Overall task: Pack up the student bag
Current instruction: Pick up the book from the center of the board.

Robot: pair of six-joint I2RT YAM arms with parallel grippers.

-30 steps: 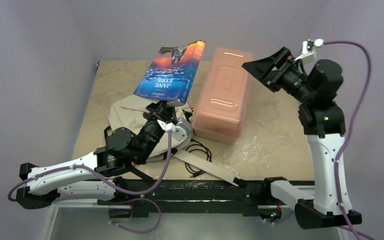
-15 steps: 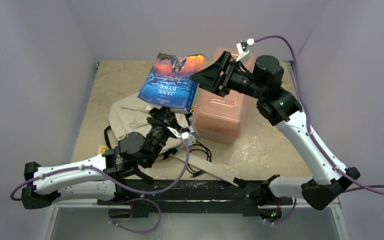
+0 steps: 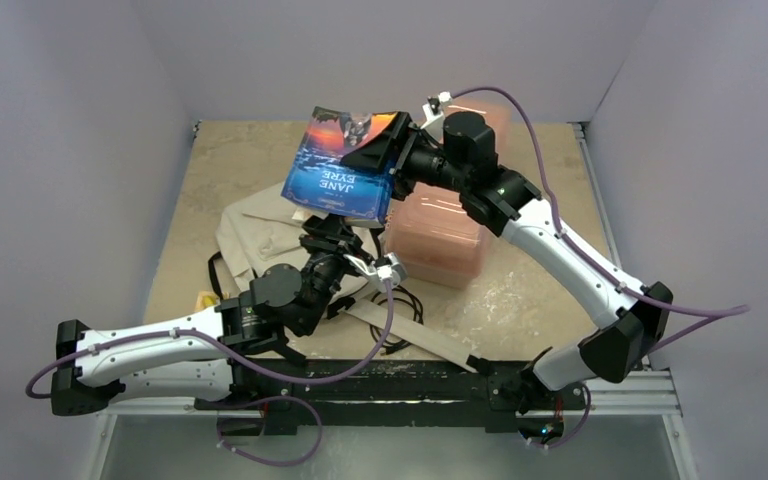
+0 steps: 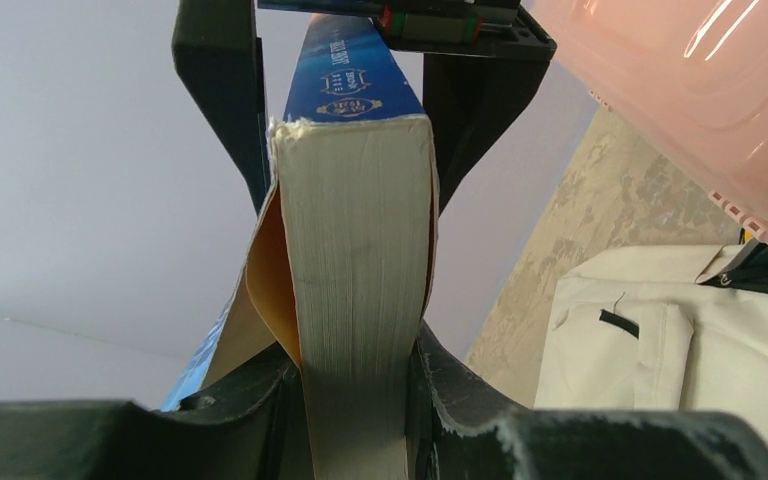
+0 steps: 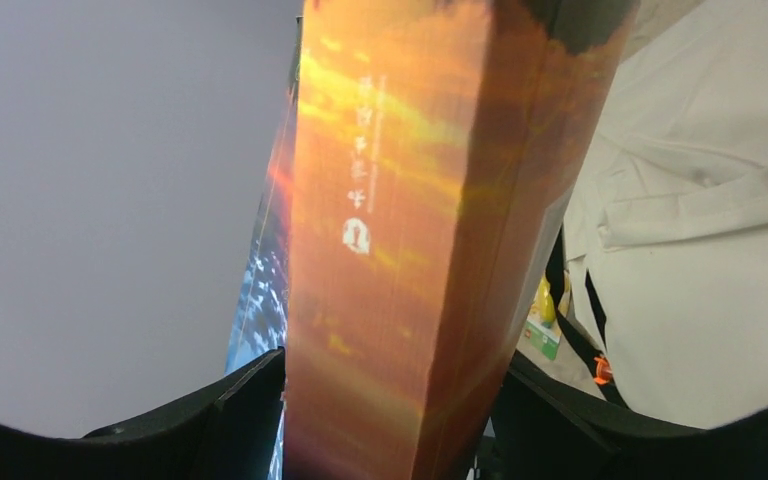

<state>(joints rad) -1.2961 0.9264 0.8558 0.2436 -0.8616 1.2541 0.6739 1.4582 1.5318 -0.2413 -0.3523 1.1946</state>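
One student bag (image 3: 255,235) lies flat toward the left edge of the table (image 3: 550,230), its near part hidden under the left arm. One pink box (image 3: 440,235) sits just beside it at mid-table, and bare tabletop shows along the right edge. One book (image 3: 345,165) is held in the air above both, the left gripper (image 3: 326,218) clamped across its page block from below; the right gripper (image 3: 375,150) straddles its far end, jaws fairly wide, and whether they press it cannot be told
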